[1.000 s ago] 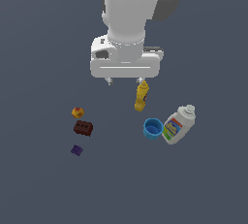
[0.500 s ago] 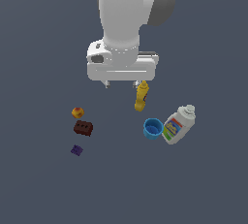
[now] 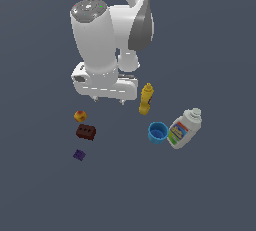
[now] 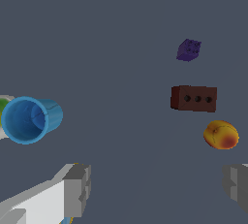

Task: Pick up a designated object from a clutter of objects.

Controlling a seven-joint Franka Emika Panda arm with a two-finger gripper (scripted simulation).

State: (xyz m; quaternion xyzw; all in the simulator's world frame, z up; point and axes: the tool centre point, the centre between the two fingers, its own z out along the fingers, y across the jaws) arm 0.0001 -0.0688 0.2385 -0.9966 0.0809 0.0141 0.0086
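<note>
- Two fingers of the gripper (image 4: 157, 189) are standing spread wide apart, with nothing between them, and the arm is hanging above the floor rather than at grasp height.
- Sitting just beside the brown brick (image 3: 86, 132) is the orange ball (image 3: 80, 116), on the exterior view's left of the clutter, with the tiny purple block (image 3: 79, 154) a little further off.
- One risk is showing plainly in the wrist view: the ball (image 4: 221, 135) is lying close to one finger instead of centred in the gap, so a straight drop is likely landing a fingertip on it and rolling it away.
- Another worry is the brick (image 4: 193, 98); it is near enough that a wide descent could be nudging it into the ball.
- Being round, the ball is probably slipping out if the pinch is closing off-centre.
- Well apart on the other side, the yellow bottle (image 3: 145, 99), blue cup (image 3: 157, 132) and white bottle (image 3: 184, 128) are looking safe from contact.
- Compared with half a second ago, the arm is swinging toward the ball's side and twisting at the wrist, while every object is staying put.
</note>
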